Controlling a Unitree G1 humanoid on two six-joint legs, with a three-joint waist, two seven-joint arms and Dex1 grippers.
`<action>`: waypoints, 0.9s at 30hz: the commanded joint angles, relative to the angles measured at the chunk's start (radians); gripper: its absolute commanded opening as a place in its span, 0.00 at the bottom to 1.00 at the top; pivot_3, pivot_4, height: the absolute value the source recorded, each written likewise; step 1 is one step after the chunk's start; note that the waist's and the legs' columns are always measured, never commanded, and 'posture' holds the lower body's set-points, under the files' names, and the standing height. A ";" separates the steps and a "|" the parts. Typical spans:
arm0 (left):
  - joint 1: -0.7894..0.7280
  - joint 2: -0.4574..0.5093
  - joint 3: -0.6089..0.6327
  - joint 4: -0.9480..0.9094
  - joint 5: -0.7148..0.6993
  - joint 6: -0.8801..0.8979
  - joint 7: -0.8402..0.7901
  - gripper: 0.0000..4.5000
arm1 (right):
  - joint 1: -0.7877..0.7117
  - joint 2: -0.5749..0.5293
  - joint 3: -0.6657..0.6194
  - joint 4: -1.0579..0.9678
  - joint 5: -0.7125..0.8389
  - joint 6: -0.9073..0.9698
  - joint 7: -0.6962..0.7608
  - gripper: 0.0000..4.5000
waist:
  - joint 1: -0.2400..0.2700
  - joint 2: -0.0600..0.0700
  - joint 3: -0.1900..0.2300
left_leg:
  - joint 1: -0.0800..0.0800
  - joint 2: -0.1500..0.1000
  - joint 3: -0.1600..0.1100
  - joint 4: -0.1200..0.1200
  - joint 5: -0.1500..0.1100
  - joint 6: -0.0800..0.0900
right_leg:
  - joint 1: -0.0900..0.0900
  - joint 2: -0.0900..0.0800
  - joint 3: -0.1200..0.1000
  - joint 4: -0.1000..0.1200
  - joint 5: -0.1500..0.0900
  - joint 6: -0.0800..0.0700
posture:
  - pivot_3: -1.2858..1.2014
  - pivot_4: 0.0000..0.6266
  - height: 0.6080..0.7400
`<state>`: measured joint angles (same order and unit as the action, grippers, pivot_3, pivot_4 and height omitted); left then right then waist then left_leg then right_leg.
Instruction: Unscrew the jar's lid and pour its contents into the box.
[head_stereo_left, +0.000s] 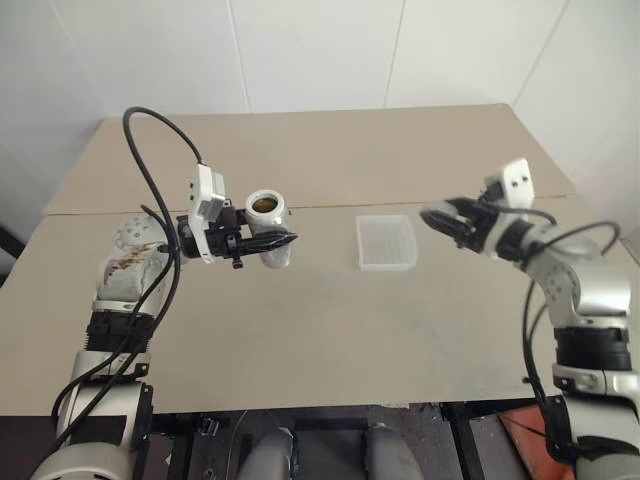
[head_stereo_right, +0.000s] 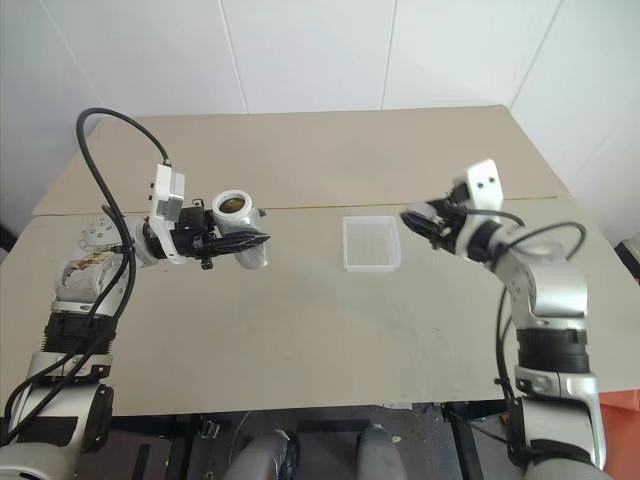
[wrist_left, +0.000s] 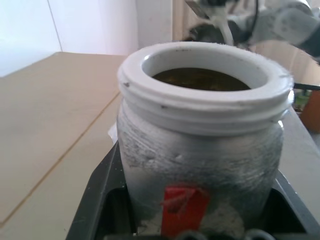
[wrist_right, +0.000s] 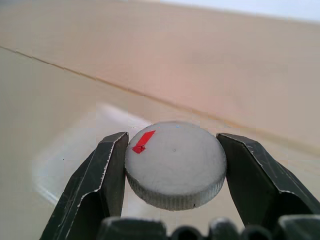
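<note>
While the left gripper (head_stereo_left: 270, 241) holds the jar (head_stereo_left: 269, 226) upright above the left part of the table (head_stereo_left: 300, 330), the two black fingers lie level across the jar's lower body, one on each side, clamped against its silver-grey wall. In the left wrist view the jar (wrist_left: 200, 150) stands between those fingers (wrist_left: 95, 200), its red stripe (wrist_left: 184, 209) facing the wrist and its white threaded mouth open at the top. Inside the mouth the brown contents (wrist_left: 200, 80) show as a dark mass near the rim.

Over on the right side, the right gripper (head_stereo_left: 440, 217) is closed on the lid (wrist_right: 175, 164). The grey cap sits flat between the two finger pads (wrist_right: 107, 170), pinched at its ribbed edge from both sides, its flat face with a small red mark turned up toward the wrist camera.

Between the two grippers the box (head_stereo_left: 385, 241) lies flat on the table, just near of the seam that crosses the tabletop. It is to the right of the jar and to the left of the lid, closer to the right gripper, and touches neither.
</note>
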<state>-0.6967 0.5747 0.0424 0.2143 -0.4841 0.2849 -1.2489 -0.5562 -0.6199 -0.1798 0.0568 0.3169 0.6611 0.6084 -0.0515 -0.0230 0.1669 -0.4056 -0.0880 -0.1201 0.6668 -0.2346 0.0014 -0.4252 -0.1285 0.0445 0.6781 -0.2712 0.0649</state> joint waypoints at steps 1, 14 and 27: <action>-0.033 -0.012 0.019 0.000 0.010 -0.035 0.027 0.43 | 0.045 0.026 0.018 -0.010 -0.074 -0.066 -0.093 0.61 | -0.007 0.000 0.000 | 0.001 0.000 0.001 0.000 0.000 0.000 | 0.000 0.000 0.000 0.000 0.000 0.000 | 0.52 0.24 1.00; -0.107 -0.097 -0.025 0.077 0.135 -0.152 0.161 0.43 | 0.036 -0.006 0.046 0.056 -0.072 -0.053 -0.004 0.99 | 0.000 0.000 0.000 | 0.001 0.000 0.003 0.002 0.000 0.001 | 0.002 0.000 0.002 -0.003 0.000 0.000 | 0.52 0.24 1.00; -0.780 -0.183 -0.735 0.875 1.368 -0.918 1.399 0.43 | -0.157 -0.274 0.038 -0.048 0.315 0.422 0.402 0.99 | 0.042 -0.002 0.001 | -0.005 -0.002 0.012 0.006 -0.004 0.007 | 0.003 0.000 0.000 -0.013 0.003 0.006 | 0.52 0.24 1.00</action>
<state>-1.4336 0.3921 -0.5840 1.0432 0.7128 -0.5958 -0.0251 -0.6956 -0.8717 -0.1485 0.0291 0.6088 1.0634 0.9773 -0.0093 -0.0251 0.1681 -0.4119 -0.0901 -0.1076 0.6750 -0.2408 0.0119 -0.4219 -0.1285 0.0450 0.6648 -0.2678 0.0710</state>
